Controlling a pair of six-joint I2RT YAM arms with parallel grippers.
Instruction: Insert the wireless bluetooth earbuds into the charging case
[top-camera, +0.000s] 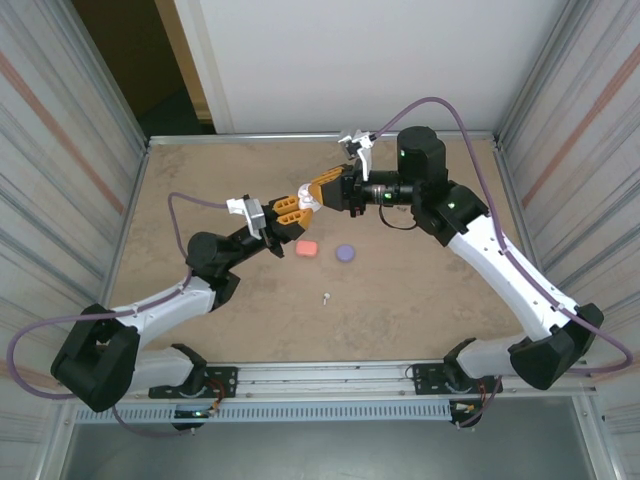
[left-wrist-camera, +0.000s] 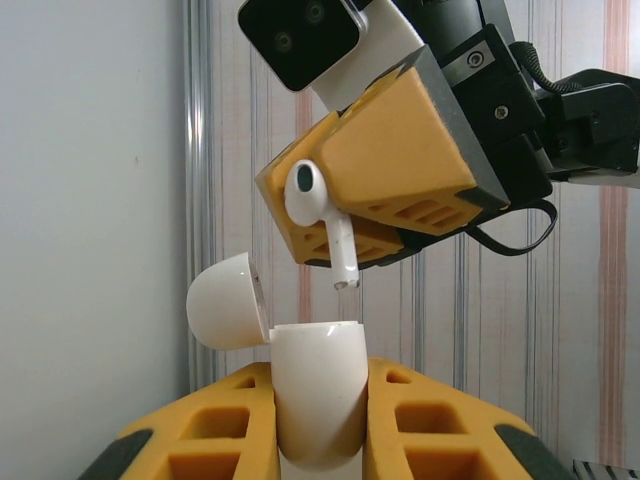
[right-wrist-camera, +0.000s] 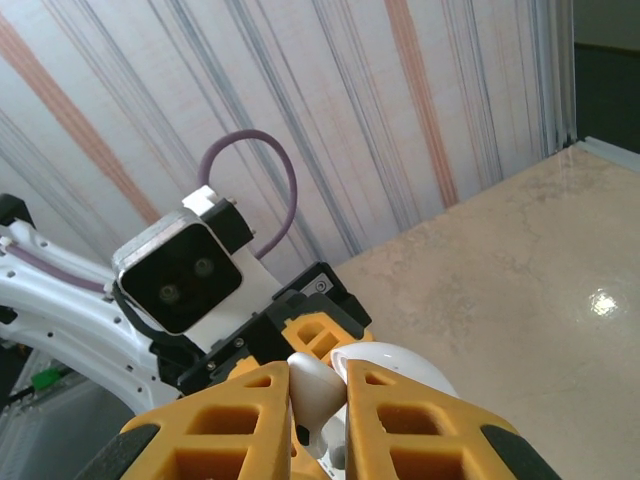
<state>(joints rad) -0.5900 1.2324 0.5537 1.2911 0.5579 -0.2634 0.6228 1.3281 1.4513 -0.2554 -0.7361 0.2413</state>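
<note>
My left gripper (left-wrist-camera: 318, 425) is shut on a white charging case (left-wrist-camera: 315, 360), held upright with its rounded lid (left-wrist-camera: 225, 300) flipped open to the left. Just above the case's open mouth, my right gripper (right-wrist-camera: 318, 405) is shut on a white earbud (left-wrist-camera: 320, 215) whose stem points down, its tip a little above the rim. In the right wrist view the earbud (right-wrist-camera: 315, 385) sits pinched between the orange fingers with the case lid (right-wrist-camera: 410, 368) behind. From above, both grippers (top-camera: 288, 210) (top-camera: 318, 190) meet over the table's middle. Pink and purple cases are in plain view.
A coral-pink case (top-camera: 307, 248) and a purple case (top-camera: 346, 253) lie shut on the tan table (top-camera: 430, 300) below the grippers. A second white earbud (top-camera: 326, 296) lies nearer the front. Striped walls enclose the left and right sides.
</note>
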